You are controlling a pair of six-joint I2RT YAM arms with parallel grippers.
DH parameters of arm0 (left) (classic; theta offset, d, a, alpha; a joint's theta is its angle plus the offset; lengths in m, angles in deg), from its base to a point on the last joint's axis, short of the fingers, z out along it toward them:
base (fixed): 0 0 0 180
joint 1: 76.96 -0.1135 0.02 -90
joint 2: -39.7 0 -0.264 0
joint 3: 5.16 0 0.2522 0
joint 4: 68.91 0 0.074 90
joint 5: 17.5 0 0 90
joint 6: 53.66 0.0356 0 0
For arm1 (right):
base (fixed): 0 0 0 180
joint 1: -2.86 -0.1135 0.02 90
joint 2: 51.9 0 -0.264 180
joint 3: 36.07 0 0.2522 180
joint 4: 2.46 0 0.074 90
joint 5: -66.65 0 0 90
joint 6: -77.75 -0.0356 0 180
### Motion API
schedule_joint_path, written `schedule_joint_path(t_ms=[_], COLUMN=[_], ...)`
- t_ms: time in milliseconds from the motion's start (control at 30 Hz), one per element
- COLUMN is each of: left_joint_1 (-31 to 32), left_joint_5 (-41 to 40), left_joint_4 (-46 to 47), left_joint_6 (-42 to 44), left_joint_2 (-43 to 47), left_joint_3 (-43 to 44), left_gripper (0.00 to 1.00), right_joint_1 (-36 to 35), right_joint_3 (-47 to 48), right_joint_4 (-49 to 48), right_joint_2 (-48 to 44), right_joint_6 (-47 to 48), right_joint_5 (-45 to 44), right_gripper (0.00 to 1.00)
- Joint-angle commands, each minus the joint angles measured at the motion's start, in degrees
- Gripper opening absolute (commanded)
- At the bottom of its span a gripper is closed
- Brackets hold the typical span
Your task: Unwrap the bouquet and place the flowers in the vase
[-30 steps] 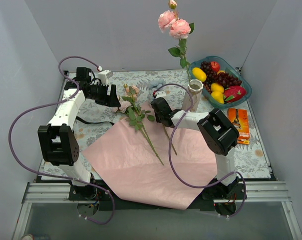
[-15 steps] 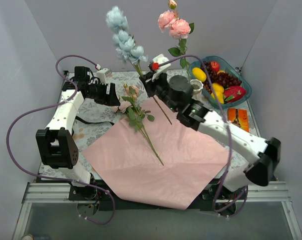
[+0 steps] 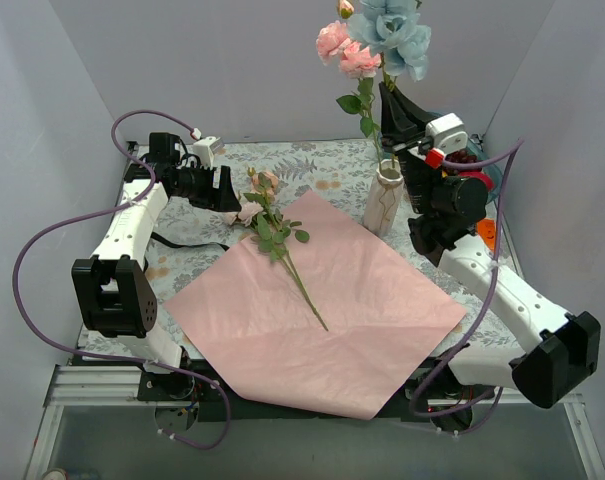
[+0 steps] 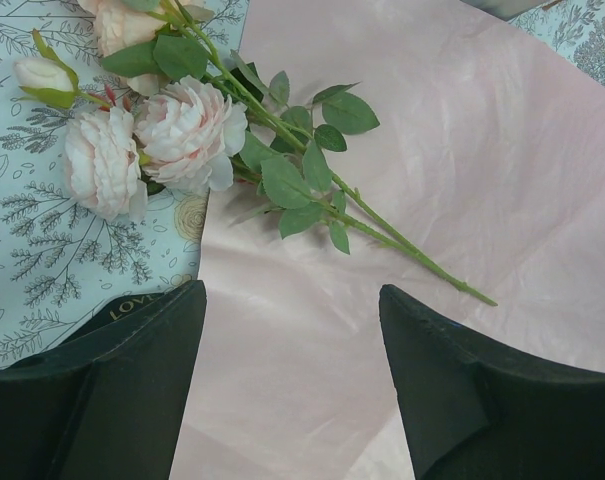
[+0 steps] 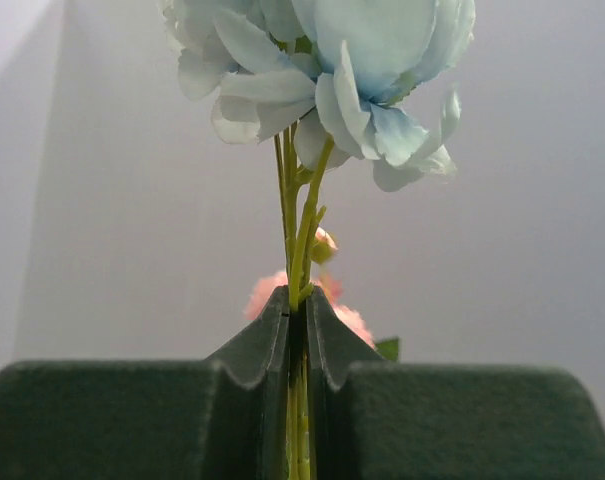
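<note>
The bouquet is undone: the pink wrapping paper (image 3: 322, 320) lies spread flat across the middle of the counter (image 3: 327, 170), and 1 pink rose stem (image 3: 344, 48) appears to stand already in the vase (image 3: 384, 200), right of centre in the top view. The right fingers (image 5: 267, 340) are pinched tight on the stem of the blue flower (image 5: 322, 60), holding it upright over the vase. Whether its lower end has entered the neck I cannot tell, because the arm covers that spot. 1 pale rose spray (image 4: 187, 130) lies half on the paper at centre left, and the left fingers (image 4: 122, 390) hang wide apart and empty just short of it. So 2 stems, by my reckoning, are not yet seated. The blue head is cut off by the top edge, and a black ribbon (image 4: 132, 305) shows only as a sliver beneath 1 finger.
</note>
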Motion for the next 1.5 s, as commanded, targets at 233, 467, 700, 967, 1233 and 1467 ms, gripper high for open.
schedule_joint_path(t_ms=[233,467,700,967,1233,1467], left_joint_1=[0.13,0.13,0.13,0.13,0.13,0.13], left_joint_5=[0.21,0.30,-0.32,-0.40,-0.49,-0.49], left_joint_4=[-0.22,-1.89,-2.77,-3.03,-3.38,-2.77], left_joint_6=[1.62,1.89,2.33,2.42,2.59,2.77], left_joint_2=[1.41,-0.70,-1.67,-2.90,-3.25,-2.64], left_joint_3=[1.55,4.45,5.42,6.22,6.31,4.99], left_gripper=[0.70,0.70,0.70,0.70,0.70,0.70], right_joint_1=[13.71,15.21,16.88,20.13,20.84,20.84], right_joint_3=[-5.63,-6.25,-8.52,-14.06,-16.53,-17.67], right_joint_4=[-21.04,-25.78,-29.91,-36.41,-36.42,-31.25], right_joint_2=[3.70,6.86,10.11,12.75,13.72,11.70], right_joint_6=[-10.67,-14.28,-19.73,-24.92,-26.50,-25.28], right_joint_5=[0.49,-1.27,-3.12,-2.51,-3.46,-4.44], right_gripper=[0.01,0.01,0.01,0.01,0.01,0.65])
